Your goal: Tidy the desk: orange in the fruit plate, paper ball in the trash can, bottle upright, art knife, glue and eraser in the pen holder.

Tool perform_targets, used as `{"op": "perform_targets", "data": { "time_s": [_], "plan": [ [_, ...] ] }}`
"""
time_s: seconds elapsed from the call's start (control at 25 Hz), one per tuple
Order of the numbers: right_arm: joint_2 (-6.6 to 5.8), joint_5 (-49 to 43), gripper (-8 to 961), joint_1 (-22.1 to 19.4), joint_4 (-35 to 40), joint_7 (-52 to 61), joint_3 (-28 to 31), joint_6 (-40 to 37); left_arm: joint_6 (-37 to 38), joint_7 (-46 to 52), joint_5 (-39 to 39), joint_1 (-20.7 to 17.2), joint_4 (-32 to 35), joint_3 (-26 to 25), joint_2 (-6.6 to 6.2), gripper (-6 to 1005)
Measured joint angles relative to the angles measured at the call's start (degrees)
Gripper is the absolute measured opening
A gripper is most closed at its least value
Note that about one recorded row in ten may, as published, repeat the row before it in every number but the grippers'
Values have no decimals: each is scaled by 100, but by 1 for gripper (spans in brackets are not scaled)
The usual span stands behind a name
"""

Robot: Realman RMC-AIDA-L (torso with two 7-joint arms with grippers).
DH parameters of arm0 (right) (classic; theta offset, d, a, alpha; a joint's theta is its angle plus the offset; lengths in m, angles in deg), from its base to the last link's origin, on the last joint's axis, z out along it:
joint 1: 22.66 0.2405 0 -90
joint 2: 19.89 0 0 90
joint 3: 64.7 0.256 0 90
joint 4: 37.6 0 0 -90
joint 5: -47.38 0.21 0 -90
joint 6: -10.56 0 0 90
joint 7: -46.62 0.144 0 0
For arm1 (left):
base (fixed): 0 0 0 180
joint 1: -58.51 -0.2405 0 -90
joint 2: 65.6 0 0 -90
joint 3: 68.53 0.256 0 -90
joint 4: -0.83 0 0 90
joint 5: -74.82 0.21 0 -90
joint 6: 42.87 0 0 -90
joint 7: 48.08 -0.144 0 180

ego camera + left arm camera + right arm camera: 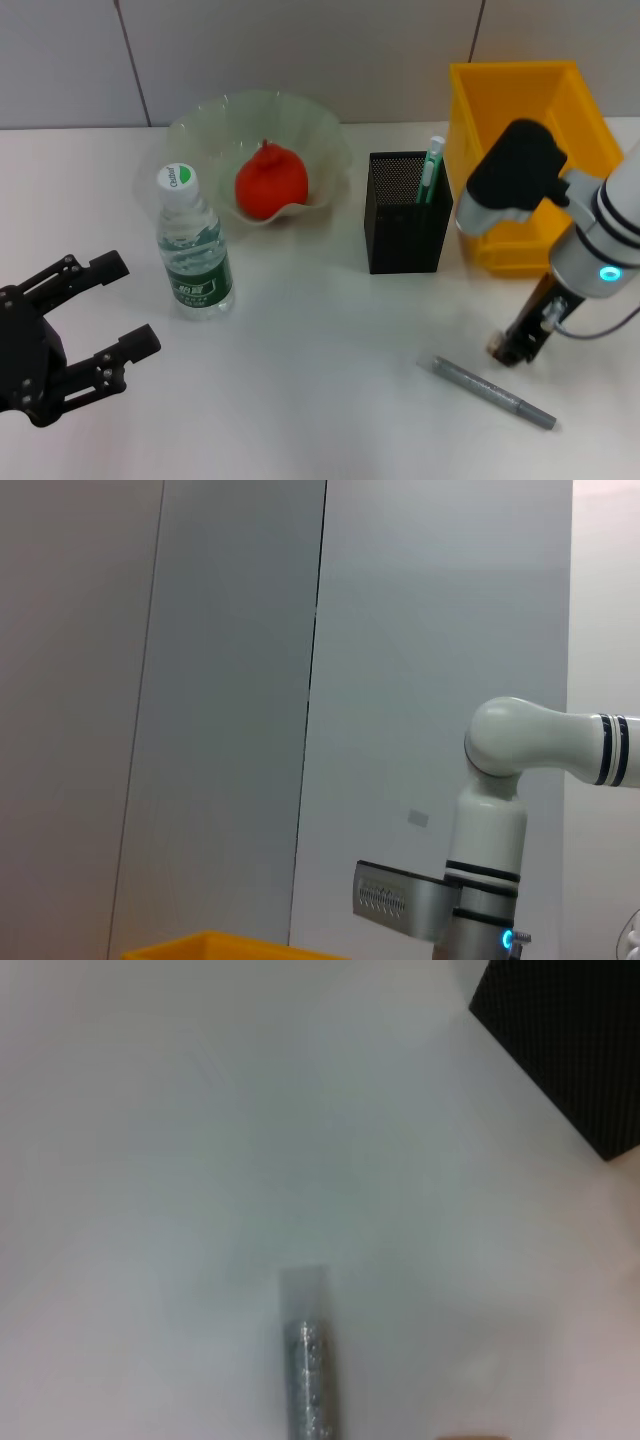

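The orange (pixel 270 182) lies in the pale green fruit plate (pixel 325 130) at the back. The bottle (pixel 195 248) stands upright to the plate's front left. The black mesh pen holder (pixel 403 225) holds a green-and-white stick (pixel 432 165). A grey art knife (pixel 495 393) lies flat on the table at the front right; it also shows in the right wrist view (pixel 305 1370). My right gripper (pixel 515 345) is low over the table just right of the knife's far end, with a small tan thing (pixel 493 347) at its tip. My left gripper (pixel 105 320) is open and empty at the front left. No paper ball is in view.
A yellow bin (pixel 560 85) stands at the back right, behind my right arm; its rim shows in the left wrist view (pixel 230 945). The pen holder's corner shows in the right wrist view (pixel 570 1040). A grey panelled wall is behind the table.
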State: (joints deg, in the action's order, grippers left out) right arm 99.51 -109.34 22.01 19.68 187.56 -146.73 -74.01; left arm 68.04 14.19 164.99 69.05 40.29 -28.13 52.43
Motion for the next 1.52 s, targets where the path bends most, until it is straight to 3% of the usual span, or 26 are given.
{"op": "perform_targets", "data": {
  "time_s": [0.12,0.36,0.6,0.72,1.0,1.28,1.52],
  "plan": [
    [-13,1,241,-92,551,105,69,-152,-8,-1,0,2,0,-8,0,814],
    [5,83,242,-395,2394,221,472,-580,-12,-2,0,21,0,-66,0,814],
    [1,631,242,-810,3469,254,451,323,-50,-38,0,35,0,-68,0,814],
    [-9,805,241,-906,3356,173,292,910,-61,-43,0,37,0,-77,0,814],
    [-3,835,241,-651,2376,2,134,1622,-61,6,0,9,0,-140,0,815],
    [-8,845,242,-264,1480,-5,148,1811,-62,34,0,3,0,-193,-5,815],
    [-3,813,318,-279,1525,15,159,1887,-61,37,22,30,0,-210,-16,815]
  ]
}}
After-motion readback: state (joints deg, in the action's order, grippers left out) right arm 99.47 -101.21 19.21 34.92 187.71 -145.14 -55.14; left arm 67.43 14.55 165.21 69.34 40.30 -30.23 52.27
